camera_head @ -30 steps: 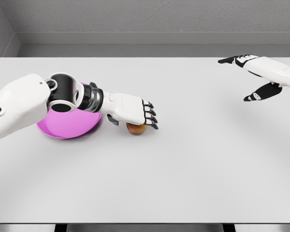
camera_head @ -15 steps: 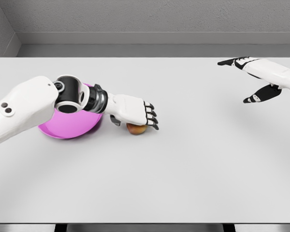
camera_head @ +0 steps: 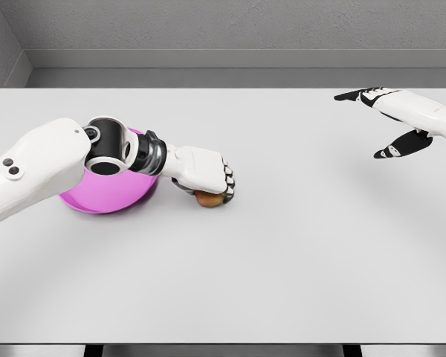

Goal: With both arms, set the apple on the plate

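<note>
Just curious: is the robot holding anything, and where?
The left hand is curled over the top of the apple. The right hand holds nothing.

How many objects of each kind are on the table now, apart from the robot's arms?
Apple: 1, under the closed left hand
Pink plate: 1
Total: 2 on the table

White left arm (camera_head: 44, 167) overhangs the shallow magenta plate (camera_head: 108, 197), blocking access from the left; the pale grey counter (camera_head: 282, 253) is open centre and front.
</note>
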Controlling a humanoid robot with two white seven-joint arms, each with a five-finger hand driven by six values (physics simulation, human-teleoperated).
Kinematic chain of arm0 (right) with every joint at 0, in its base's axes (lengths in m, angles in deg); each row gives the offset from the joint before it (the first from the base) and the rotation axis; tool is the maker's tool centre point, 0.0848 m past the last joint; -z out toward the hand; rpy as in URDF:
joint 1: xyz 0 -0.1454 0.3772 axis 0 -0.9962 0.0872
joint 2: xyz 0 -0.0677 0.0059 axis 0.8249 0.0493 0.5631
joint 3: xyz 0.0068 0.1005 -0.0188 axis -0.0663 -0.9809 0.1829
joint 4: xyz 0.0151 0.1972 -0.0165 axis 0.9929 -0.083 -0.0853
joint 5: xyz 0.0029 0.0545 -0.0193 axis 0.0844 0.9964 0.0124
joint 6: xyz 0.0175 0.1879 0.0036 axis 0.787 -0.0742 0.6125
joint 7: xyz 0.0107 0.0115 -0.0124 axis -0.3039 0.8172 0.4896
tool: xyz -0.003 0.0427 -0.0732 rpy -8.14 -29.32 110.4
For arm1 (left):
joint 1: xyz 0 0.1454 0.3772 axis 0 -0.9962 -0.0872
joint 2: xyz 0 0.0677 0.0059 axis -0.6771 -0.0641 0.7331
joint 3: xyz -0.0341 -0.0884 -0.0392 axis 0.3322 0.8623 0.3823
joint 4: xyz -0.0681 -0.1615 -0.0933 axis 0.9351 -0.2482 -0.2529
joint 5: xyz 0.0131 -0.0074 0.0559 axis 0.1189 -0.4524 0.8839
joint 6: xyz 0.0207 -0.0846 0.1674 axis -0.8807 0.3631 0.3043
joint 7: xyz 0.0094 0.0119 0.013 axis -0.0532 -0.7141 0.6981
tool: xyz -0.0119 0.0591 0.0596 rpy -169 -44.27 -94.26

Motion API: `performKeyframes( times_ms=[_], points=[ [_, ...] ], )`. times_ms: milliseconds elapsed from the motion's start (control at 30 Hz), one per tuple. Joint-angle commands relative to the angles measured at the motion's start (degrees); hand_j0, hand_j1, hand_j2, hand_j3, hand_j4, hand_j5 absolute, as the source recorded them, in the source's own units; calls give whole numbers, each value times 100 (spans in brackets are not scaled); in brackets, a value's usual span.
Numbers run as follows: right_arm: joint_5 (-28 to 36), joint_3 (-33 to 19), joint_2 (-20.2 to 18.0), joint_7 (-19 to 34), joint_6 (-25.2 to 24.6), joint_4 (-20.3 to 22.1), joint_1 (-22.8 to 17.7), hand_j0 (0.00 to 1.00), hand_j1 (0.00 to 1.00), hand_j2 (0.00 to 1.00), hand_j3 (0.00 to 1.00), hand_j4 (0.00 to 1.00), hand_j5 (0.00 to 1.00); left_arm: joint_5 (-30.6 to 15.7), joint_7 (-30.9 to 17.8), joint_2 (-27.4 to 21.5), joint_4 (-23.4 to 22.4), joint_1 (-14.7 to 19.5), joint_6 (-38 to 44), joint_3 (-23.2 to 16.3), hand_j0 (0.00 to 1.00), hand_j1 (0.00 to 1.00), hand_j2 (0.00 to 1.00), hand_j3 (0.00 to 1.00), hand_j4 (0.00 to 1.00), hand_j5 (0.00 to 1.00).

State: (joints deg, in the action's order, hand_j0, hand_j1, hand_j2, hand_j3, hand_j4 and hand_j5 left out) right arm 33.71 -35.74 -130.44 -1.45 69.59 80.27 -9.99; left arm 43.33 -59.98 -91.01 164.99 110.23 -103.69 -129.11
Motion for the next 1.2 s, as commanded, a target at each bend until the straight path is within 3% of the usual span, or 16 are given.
performKeyframes(
  times_ms=[0,67,200,233,300,400,533,567,800,867,1000,1167],
  points=[
    [25,-1,-2,-3,-9,2,0,100,100,100,100,100,100,4,-52,-10,13,0,-33,-29,30,30,30,30,30,30],
    [25,-1,-2,-3,-9,2,0,100,100,100,100,100,100,-5,-52,-36,22,0,-33,-20,26,26,26,26,26,26],
    [25,-1,-11,-3,-9,2,0,100,100,100,100,100,100,-101,-43,-89,57,26,-33,32,10,10,10,10,10,10],
    [25,-1,-11,-3,-9,2,0,100,100,100,100,100,100,-101,-43,-89,57,35,-33,32,3,3,3,3,3,3],
    [25,-1,-2,-3,-9,-7,0,100,100,100,100,100,100,-259,-26,-98,57,53,-33,67,0,0,0,0,0,0],
    [25,-1,-2,-3,-9,-15,0,100,100,100,100,100,100,-751,-17,-221,57,9,-33,366,0,0,0,0,0,0],
    [25,-1,-2,-3,-9,-7,0,100,100,100,100,100,100,-1226,-26,-756,57,-26,-33,841,0,0,0,0,0,0],
    [25,-1,-2,-3,-9,-15,0,100,100,100,100,100,100,-1253,-26,-923,48,-35,-33,1007,0,0,0,0,0,0],
    [25,-1,-2,-3,-9,-7,0,100,100,100,100,100,100,-1253,-26,-1741,-13,-44,-33,1113,1,1,1,1,1,1],
    [25,-1,-11,-3,-9,-7,0,100,100,100,100,100,100,-1217,-52,-1926,-171,-246,-33,1201,1,1,1,1,1,1],
    [25,-1,-2,-3,-9,-7,0,100,100,100,100,100,100,-1156,-79,-1935,-725,-404,-33,1192,2,2,2,2,2,2],
    [25,-1,-2,-3,-9,-7,0,100,100,100,100,100,100,-1033,-87,-1768,-945,-439,-33,1192,3,3,3,3,3,3]
  ],
)
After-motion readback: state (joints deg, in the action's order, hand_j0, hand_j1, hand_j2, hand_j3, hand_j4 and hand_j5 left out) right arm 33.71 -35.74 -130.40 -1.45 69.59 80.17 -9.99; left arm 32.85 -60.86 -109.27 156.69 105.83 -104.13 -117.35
